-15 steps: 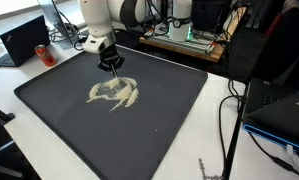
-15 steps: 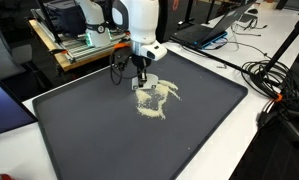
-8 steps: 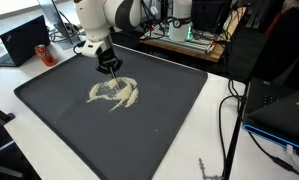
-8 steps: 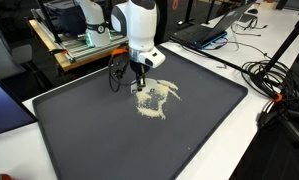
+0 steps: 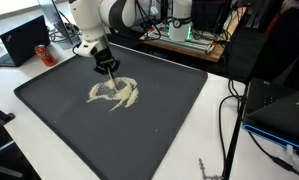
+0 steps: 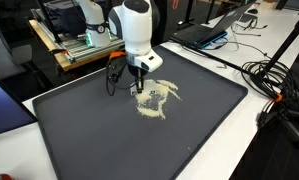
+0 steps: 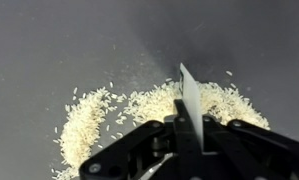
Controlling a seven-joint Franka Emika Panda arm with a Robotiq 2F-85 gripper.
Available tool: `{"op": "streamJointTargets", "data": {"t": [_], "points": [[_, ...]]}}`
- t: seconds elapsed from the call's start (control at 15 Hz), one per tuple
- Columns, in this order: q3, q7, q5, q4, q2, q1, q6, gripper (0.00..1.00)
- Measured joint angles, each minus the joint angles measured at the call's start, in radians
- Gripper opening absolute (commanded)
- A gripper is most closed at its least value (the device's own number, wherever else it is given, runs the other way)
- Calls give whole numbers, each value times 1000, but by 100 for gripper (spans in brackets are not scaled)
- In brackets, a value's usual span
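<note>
Wrist view: black gripper (image 7: 187, 128) is cut off at the lower edge, jaws clamped tight on a thin pale flat blade (image 7: 186, 92). The blade's base is hidden between the fingers. Its tip stands over a heap of white rice grains (image 7: 94, 125), whose near side the gripper covers; contact cannot be told. In both exterior views the blade is small but can be made out. The heap (image 5: 114, 93) lies on a dark grey rectangular tray (image 5: 164, 125), on a white table (image 5: 204, 140). Beyond: black laptop (image 5: 24, 42), black cables (image 6: 274, 75).
</note>
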Motion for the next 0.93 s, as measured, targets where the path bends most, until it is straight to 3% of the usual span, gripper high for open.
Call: {"op": "streamJointTargets", "data": {"t": [0.93], "points": [[-8, 114, 59, 127, 70, -32, -63, 1]]}}
